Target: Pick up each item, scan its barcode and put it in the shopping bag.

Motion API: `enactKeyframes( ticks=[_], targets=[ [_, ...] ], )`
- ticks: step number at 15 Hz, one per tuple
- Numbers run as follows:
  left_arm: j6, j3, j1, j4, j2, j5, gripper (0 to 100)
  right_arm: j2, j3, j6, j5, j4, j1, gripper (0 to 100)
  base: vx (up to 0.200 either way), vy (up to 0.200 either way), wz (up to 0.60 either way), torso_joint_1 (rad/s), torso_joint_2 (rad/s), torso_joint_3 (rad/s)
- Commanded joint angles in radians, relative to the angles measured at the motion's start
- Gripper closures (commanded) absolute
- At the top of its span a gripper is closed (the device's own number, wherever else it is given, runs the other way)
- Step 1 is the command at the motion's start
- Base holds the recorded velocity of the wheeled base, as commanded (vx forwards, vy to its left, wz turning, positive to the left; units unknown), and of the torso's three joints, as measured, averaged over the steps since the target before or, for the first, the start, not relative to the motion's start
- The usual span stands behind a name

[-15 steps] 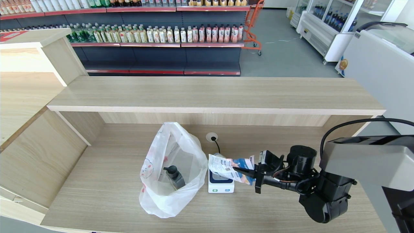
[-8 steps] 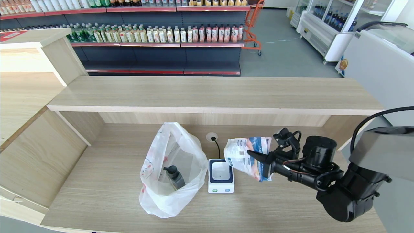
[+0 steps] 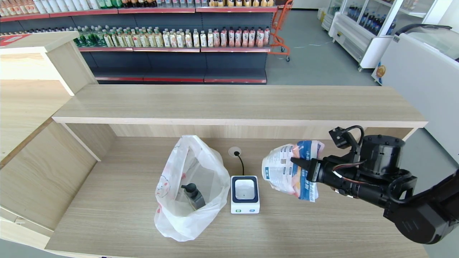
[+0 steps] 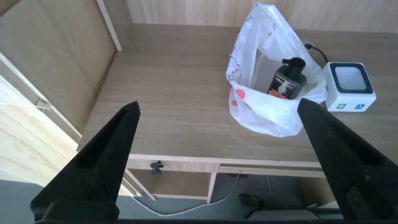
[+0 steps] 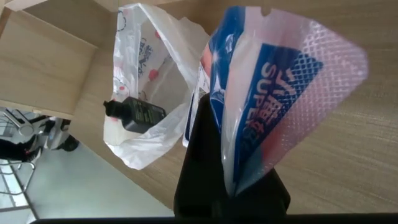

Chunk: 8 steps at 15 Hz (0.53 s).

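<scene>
Over the wooden counter (image 3: 322, 229), left of the scanner (image 3: 245, 193), stands the open shopping bag (image 3: 172, 215). A blue-and-pink packet (image 3: 283, 172), over the scanner a second ago, now hangs right of it and higher. Its long axis runs roughly level, white end toward the scanner. The right gripper (image 3: 299, 164) stays clenched on it. The left gripper (image 4: 217, 106) is spread wide. A pump bottle (image 3: 193, 195) sits in the bag.

The right tool (image 5: 214, 146) clamps a blue, white and pink plastic packet (image 5: 280, 93), one dark finger pressed against the wrapper. Beyond it, an open white plastic shopping bag (image 5: 146, 56) stands on the light wooden tabletop (image 5: 354, 155), a black pump bottle (image 5: 134, 113) inside.
</scene>
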Motion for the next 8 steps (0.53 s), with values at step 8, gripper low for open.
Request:
enactKeyframes(
  ticks=[8],
  targets=[
    [-0.005,0.0,0.0,-0.001,0.0,0.0,0,-0.056,0.024,0.055,0.006,0.037,0.001,100,0.0,0.075,0.0,0.0,0.0,0.001]
  ],
)
